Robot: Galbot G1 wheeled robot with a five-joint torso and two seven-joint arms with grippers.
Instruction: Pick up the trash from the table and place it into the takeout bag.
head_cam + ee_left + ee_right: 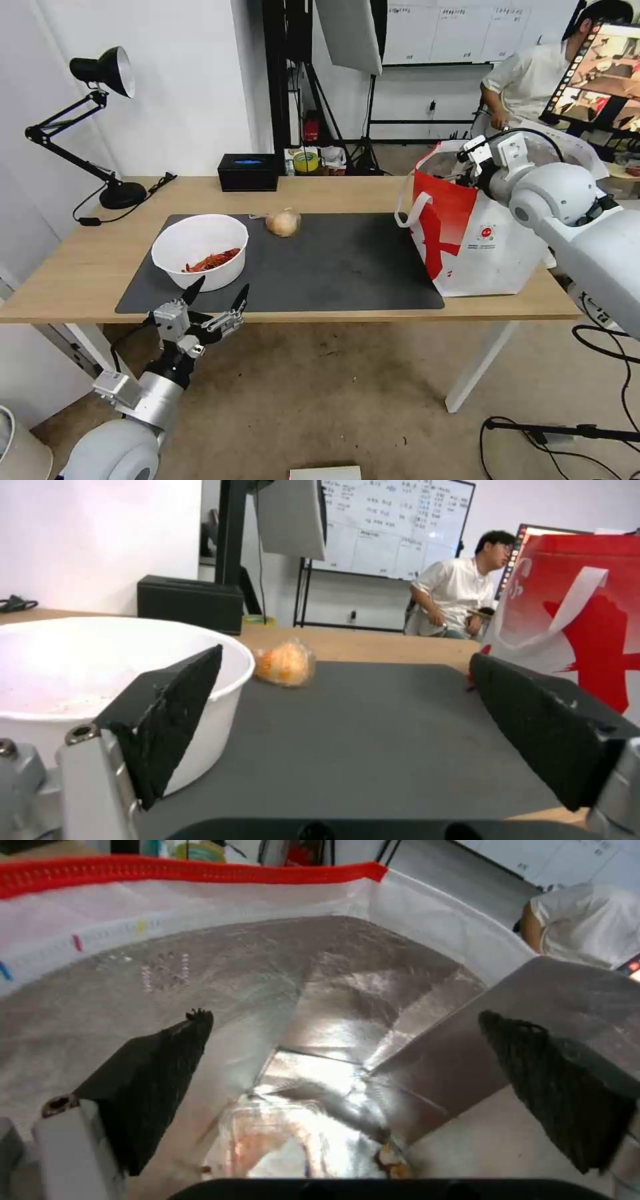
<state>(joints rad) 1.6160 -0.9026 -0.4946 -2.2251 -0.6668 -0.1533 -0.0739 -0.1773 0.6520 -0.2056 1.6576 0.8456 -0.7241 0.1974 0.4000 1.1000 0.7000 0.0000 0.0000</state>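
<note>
Bowl [200, 251] and lump [283, 223] remain on mat; left gripper [217, 297], spread, at bowl's six o'clock; right gripper [347, 1060] spread empty inside bag [480, 247].

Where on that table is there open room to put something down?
The grey mat is bare between the wrapped lump and the takeout bag. It is crowded near the white bowl, where the open left gripper hovers.
</note>
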